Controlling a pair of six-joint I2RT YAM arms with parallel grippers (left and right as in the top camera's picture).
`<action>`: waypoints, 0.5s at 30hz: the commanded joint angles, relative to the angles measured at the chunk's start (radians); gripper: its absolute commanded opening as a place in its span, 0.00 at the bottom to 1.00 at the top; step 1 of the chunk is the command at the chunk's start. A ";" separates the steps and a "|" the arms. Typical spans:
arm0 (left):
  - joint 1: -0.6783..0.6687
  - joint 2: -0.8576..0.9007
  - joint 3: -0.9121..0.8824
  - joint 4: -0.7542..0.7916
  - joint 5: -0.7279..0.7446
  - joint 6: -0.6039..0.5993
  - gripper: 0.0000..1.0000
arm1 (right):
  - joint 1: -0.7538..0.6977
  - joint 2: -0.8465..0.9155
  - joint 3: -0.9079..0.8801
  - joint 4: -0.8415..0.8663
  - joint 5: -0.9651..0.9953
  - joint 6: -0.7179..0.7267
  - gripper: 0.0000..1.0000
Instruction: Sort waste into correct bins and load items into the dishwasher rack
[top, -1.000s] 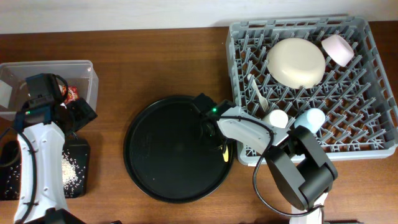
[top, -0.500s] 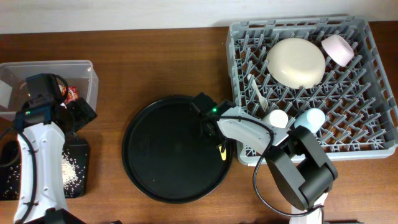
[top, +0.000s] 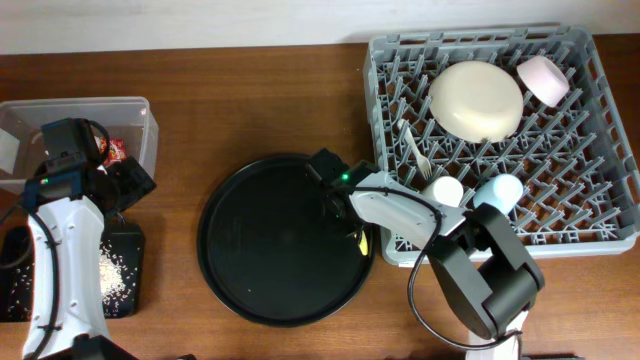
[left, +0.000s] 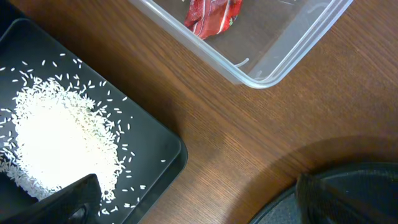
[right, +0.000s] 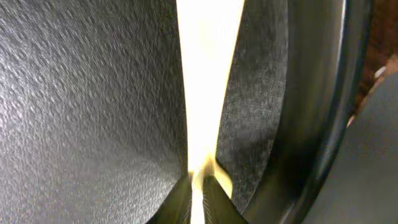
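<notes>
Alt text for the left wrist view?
A heap of white rice lies in the shallow black tray at left; beside it on the wooden table, the clear box holds a red wrapper. The round black tray shows its rim at bottom right.

Left tool (left: 198, 202) agape, right tool (right: 198, 194) clamped.

Wrapper (left: 213, 15) in box (left: 252, 81); rice (left: 56, 143) in tray (left: 152, 155); plate (top: 476, 100) in rack (top: 600, 110).

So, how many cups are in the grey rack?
3: the pink cup at the back right, and the white cup and the light blue cup, side by side at the front of the rack. More could be hidden.
</notes>
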 joint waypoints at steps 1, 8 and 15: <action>0.002 0.001 0.008 0.002 0.003 -0.013 0.99 | 0.002 0.019 -0.020 -0.002 0.006 0.001 0.11; 0.002 0.001 0.008 0.002 0.003 -0.013 0.99 | 0.002 0.012 0.010 -0.032 0.010 -0.008 0.46; 0.002 0.001 0.008 0.002 0.003 -0.013 0.99 | 0.002 0.010 0.008 -0.021 -0.055 -0.007 0.54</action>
